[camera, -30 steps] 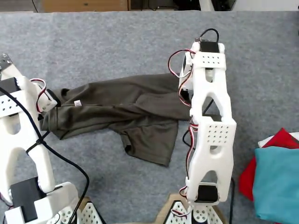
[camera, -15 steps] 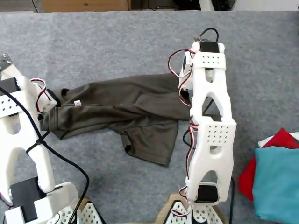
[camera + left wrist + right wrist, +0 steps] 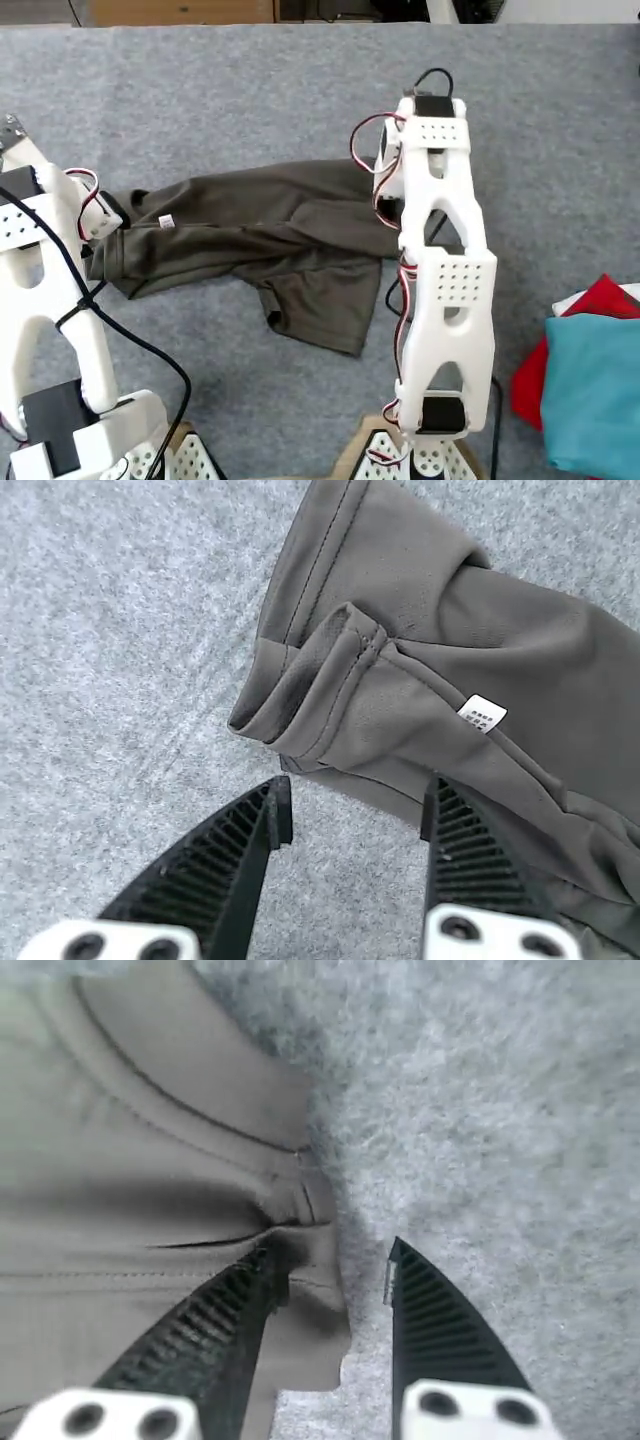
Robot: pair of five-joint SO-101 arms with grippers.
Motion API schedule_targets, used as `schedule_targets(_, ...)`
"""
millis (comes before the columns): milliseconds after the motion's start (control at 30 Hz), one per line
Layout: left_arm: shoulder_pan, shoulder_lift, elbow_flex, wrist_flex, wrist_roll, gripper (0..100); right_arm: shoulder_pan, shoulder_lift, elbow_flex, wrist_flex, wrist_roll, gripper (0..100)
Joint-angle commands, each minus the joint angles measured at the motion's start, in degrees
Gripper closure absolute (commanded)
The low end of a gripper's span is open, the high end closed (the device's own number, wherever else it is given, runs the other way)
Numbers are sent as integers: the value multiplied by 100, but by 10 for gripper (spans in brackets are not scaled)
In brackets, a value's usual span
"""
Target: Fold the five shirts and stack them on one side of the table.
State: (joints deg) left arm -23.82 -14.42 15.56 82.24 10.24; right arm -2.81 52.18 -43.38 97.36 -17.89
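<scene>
One olive shirt point(image 3: 250, 245) lies unfolded and rumpled near the middle of the grey table point(image 3: 200, 100). It is stretched sideways, with one flap trailing toward the near edge. A small white tag point(image 3: 166, 221) shows on the cloth close to the shirt's left end.

The left pincer point(image 3: 355, 810) hangs at that left end with its jaws spread. One tip is over bare table just beside the doubled-over hem, and the other is over the edge of the cloth. The left arm point(image 3: 75, 350) stands to the shirt's left.

The right pincer point(image 3: 330, 1260) is at the shirt's right end, jaws also spread. One tip is over the cloth by a seam, and the other is over bare table just past the hem. Whether any tip touches the cloth cannot be told. The right arm point(image 3: 445, 290) stretches from the near edge over the shirt's right end and covers part of it.

Well apart from the shirt, to its right at the table's edge, sits a stack point(image 3: 595, 390) of folded shirts. Teal is on top, red is under it, and a bit of white shows behind.
</scene>
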Motion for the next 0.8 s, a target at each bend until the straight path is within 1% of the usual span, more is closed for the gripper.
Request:
schedule_targets(0,-53,-207,-18,26,-18,775,-92,101,-330,-70,-18,818)
schedule_targets(300,-53,-207,-18,18,-18,775,-136,145,-576,-18,-18,820)
schedule_targets(367,-53,-207,-18,18,-18,775,-136,145,-567,-18,-18,856)
schedule_targets(467,-53,-207,-18,9,-18,775,-145,136,-567,-18,-18,949)
schedule_targets(500,-53,-207,-18,0,-18,775,-145,136,-567,-35,-9,966)
schedule_targets(767,-53,-207,-18,-18,-18,775,-145,136,-576,-26,-9,960)
